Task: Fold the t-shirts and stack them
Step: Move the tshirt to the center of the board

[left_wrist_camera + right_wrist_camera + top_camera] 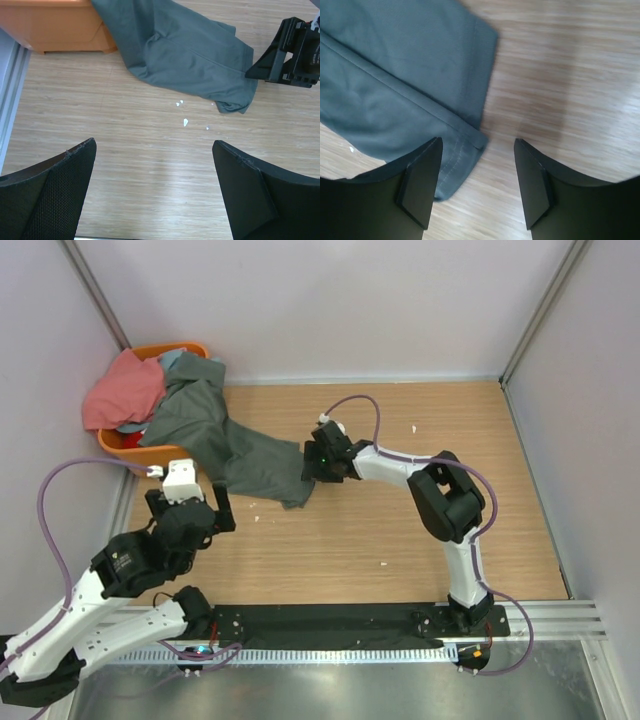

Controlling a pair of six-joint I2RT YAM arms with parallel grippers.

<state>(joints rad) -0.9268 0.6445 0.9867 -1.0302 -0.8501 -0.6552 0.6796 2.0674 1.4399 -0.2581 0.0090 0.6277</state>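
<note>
The dark grey soft cloth t-shirt [232, 440] lies half out of its container: in the top view its upper part hangs over the rim at about ten o'clock on the table, and the rest trails down towards four o'clock, crumpled and unfolded, ending near the table's middle. A salmon-pink cloth shirt [124, 390] and a scrap of light blue cloth [171, 358] are heaped in the rectangular orange plastic basket [186, 348] behind it. The right gripper [477, 186] sits at the grey shirt's three o'clock end with its fingers spread. In the blurred wrist view the hemmed corner lies just beside the finger at nine o'clock, and nothing is pinched. The left gripper [154, 190] hangs at the shirt's six o'clock, also spread and empty, over the bare light wooden tabletop [400, 530], which carries a few white specks [185, 122]. The main risk seems to be a shallow grab. If the right fingers close on only the hem's edge, the cloth may slip free as it is drawn out. A hard pull could also drag the basket along or tip it, because part of the shirt is draped over its rim, and the pink shirt might be hauled out with it. The two grippers work close together around the same cloth, so a careless reach could make them collide.
</note>
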